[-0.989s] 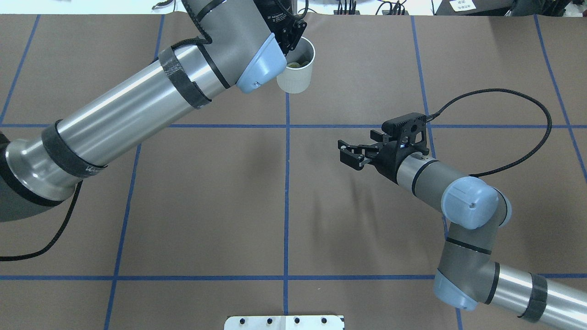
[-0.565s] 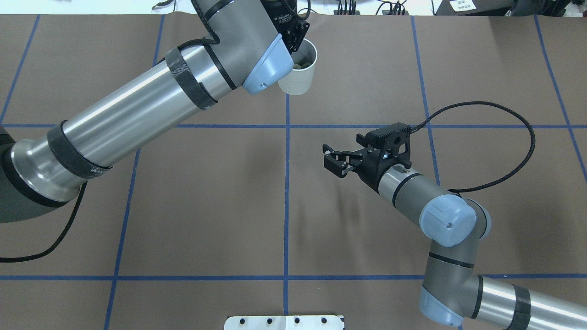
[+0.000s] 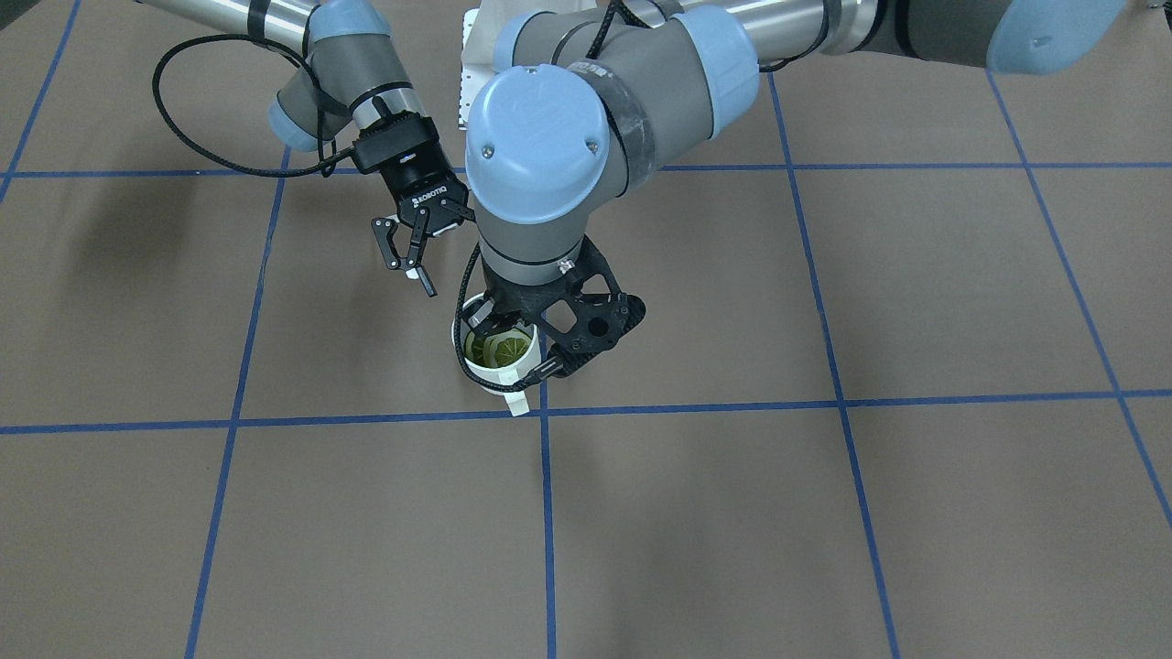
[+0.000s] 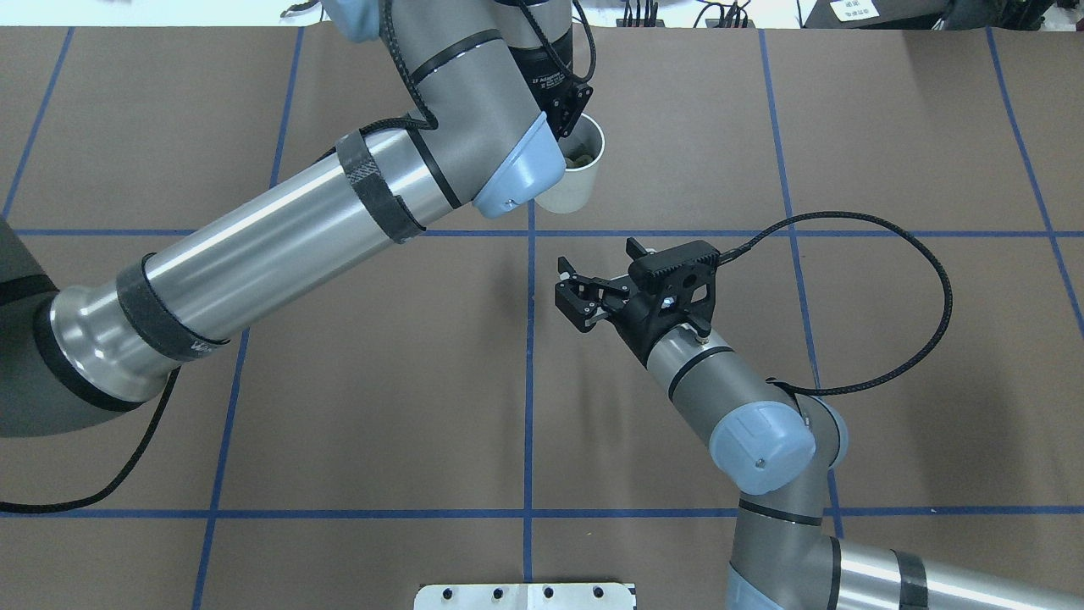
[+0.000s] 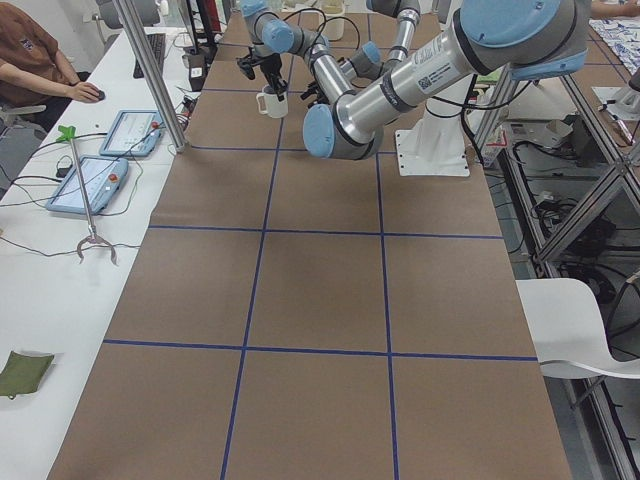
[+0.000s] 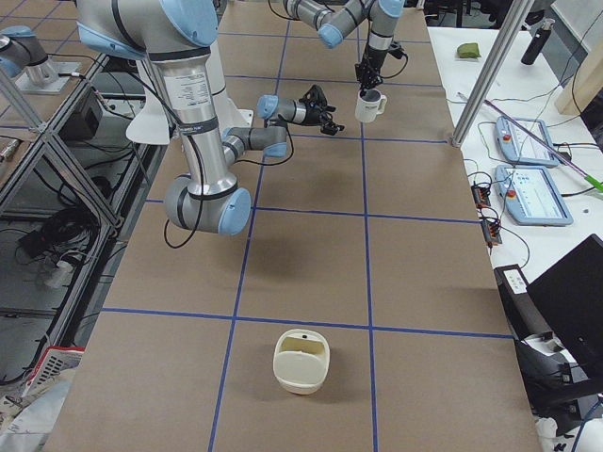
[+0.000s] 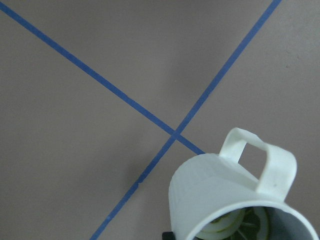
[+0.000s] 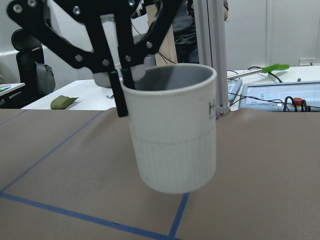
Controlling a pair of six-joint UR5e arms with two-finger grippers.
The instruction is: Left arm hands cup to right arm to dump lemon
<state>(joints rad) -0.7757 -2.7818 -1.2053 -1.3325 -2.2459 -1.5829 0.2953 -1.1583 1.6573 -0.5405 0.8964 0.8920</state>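
Note:
The off-white cup hangs upright a little above the table, with the lemon slice lying inside it. My left gripper is shut on the cup's rim, one finger inside and one outside. The cup's handle points away from the left wrist. My right gripper is open and empty. It is level with the cup and a short way on my side of it, jaws facing it. The right wrist view shows the cup close ahead, with the left fingers on its rim.
Brown table paper with blue tape lines. A white base plate sits at the near edge. A cream container stands far off toward the right end. Tablets and an operator are beside the far table edge.
The left arm has carried the cup to the right and toward me. The right gripper has moved left toward the cup and stayed open.

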